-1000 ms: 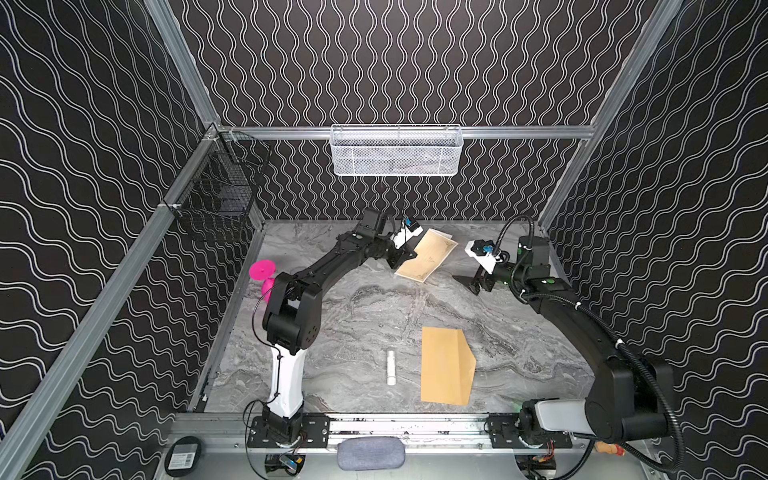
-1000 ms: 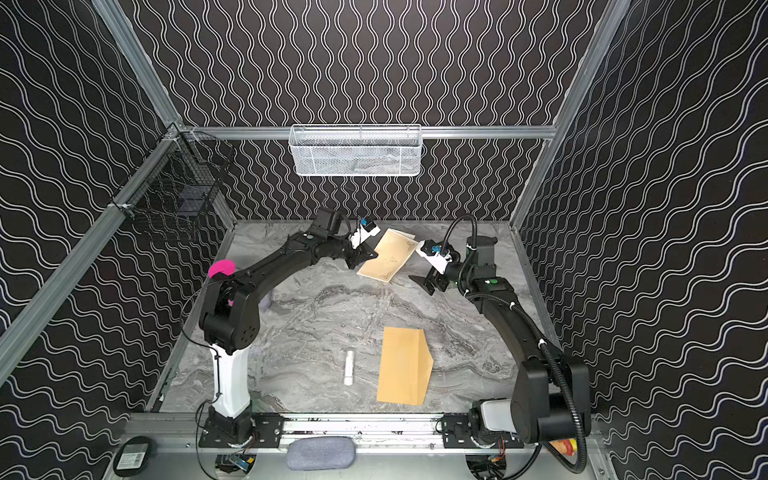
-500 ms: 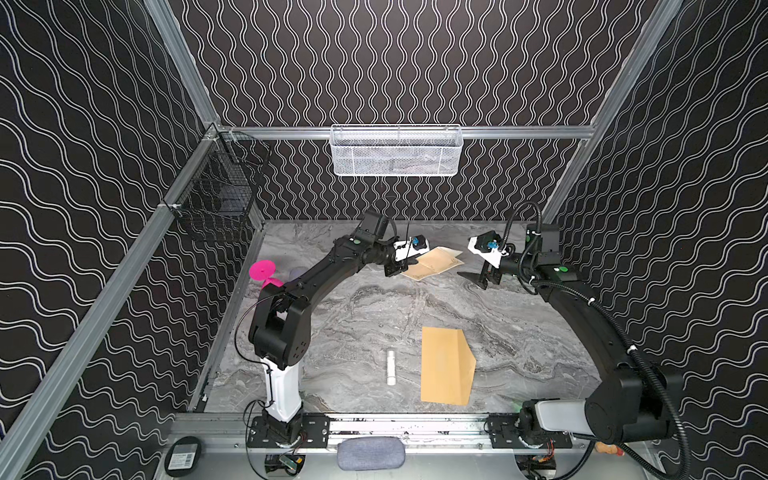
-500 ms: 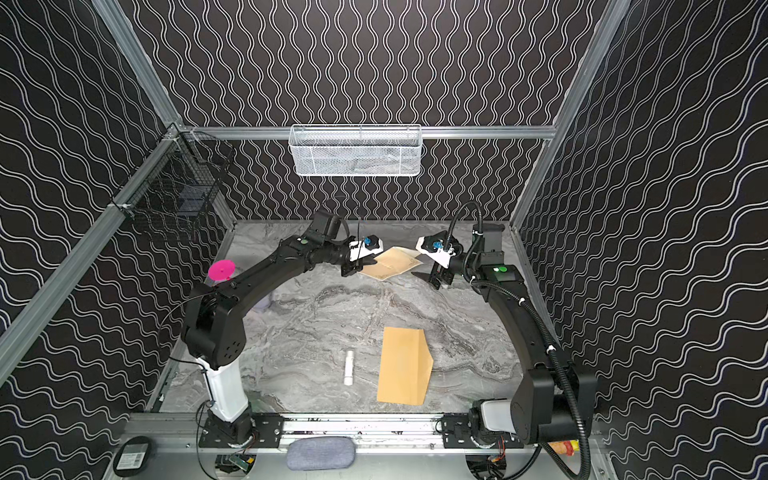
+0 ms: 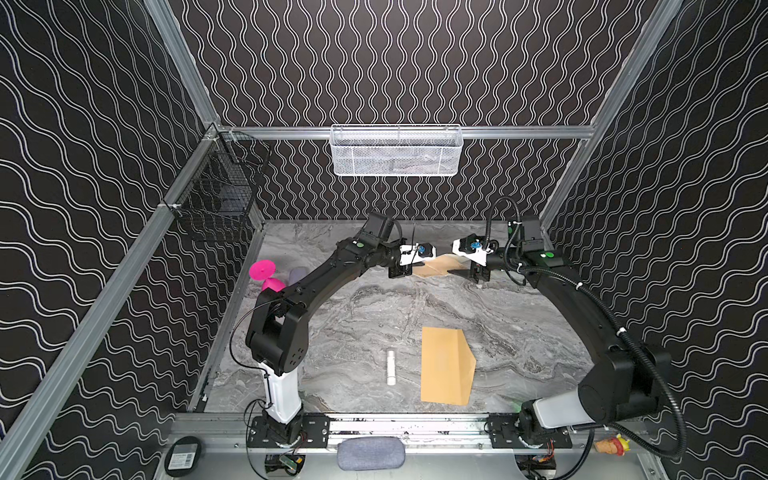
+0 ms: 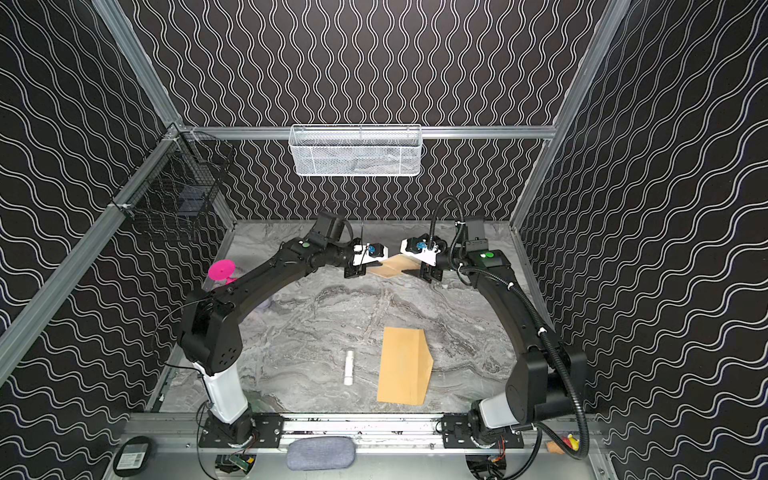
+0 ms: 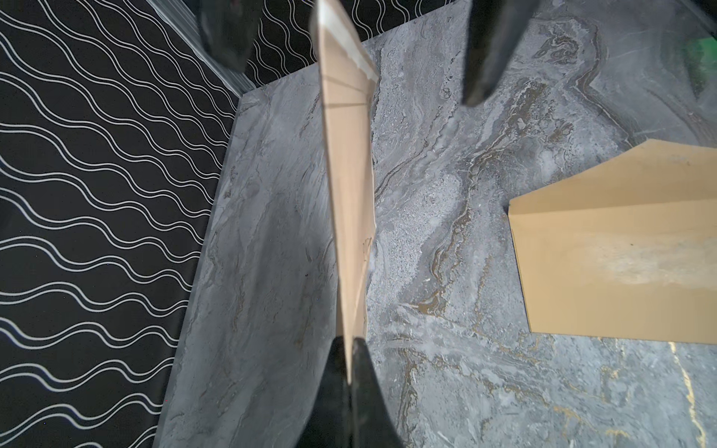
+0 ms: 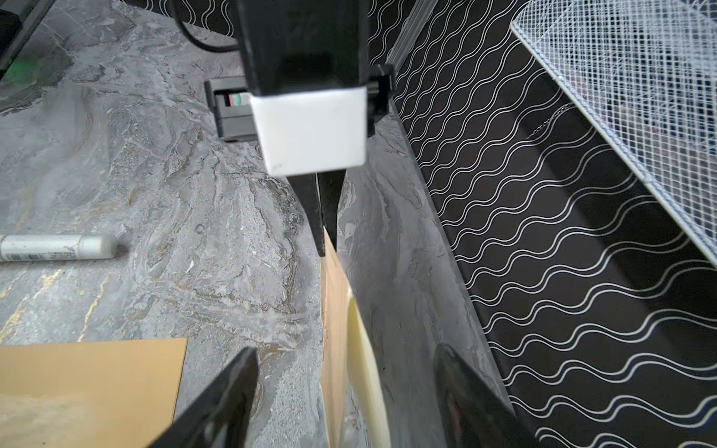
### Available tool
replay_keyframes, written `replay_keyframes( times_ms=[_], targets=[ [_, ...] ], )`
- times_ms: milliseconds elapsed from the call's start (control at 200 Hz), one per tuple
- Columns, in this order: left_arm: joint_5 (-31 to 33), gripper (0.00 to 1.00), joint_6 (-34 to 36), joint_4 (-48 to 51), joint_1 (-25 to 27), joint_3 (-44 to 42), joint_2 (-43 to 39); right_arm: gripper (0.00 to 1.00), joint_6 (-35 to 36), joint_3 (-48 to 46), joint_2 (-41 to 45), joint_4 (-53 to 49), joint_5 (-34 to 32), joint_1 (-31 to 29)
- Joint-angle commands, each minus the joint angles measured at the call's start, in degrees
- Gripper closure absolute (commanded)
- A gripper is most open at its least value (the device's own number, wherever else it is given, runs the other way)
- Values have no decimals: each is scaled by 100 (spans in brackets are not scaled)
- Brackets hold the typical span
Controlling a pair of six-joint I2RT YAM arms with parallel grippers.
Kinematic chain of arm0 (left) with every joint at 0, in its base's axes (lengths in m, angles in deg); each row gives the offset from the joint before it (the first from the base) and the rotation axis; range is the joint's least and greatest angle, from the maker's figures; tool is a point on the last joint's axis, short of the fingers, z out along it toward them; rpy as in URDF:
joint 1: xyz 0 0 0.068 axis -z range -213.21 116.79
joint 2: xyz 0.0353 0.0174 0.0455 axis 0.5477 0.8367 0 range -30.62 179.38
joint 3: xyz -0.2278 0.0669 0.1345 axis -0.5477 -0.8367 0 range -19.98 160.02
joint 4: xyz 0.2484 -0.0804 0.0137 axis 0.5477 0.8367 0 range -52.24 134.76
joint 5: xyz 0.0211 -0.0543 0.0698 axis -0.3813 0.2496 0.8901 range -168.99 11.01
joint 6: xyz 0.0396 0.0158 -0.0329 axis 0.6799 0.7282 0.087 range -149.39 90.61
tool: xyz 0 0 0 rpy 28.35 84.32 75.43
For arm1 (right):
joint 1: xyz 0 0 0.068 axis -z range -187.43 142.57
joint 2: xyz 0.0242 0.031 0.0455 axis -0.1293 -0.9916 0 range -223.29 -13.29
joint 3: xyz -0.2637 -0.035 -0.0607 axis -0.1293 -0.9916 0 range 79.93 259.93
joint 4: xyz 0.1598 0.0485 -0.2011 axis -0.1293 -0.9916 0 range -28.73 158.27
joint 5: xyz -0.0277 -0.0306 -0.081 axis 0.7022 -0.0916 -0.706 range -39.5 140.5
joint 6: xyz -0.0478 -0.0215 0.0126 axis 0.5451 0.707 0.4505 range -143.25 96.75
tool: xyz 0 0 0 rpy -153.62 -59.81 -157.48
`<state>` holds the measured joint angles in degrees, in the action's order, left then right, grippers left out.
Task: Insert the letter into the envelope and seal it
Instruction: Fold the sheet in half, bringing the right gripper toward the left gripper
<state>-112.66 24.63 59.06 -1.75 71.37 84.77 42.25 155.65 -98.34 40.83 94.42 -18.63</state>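
Likely light and floppy, the letter (image 5: 438, 266) hangs upper centre in a top view, one edge pinched by the left tool (image 7: 351, 360), the right tool (image 8: 349, 388) spread astride the opposite edge (grip there, gently).

one letter (image 5: 437, 266), one envelope (image 5: 442, 368), one tube (image 5: 391, 366)

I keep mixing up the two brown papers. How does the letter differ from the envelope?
The letter is paler tan; the envelope is deeper kraft brown. The letter is held up at the back, pinched by the shut left gripper, with the open right gripper straddling its other end; the envelope lies flat near the front, untouched. The letter bends along creases; the envelope is smooth, its pointed flap open. Both are brownish paper.
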Motion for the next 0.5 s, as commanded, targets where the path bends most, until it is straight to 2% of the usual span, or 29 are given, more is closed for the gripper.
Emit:
replay_keyframes(
  times_ms=[0, 425, 495],
  targets=[
    [-90, 100, 99, -4, 17, -8, -43, 41, 251, 271, -186, -477, -50, -47],
    [-56, 100, 54, -65, 57, -56, -61, 68, 293, 323, -336, -551, -137, -84],
    [-26, 100, 57, -75, 54, -59, -61, 75, 277, 283, -301, -517, -173, -82]
  ],
)
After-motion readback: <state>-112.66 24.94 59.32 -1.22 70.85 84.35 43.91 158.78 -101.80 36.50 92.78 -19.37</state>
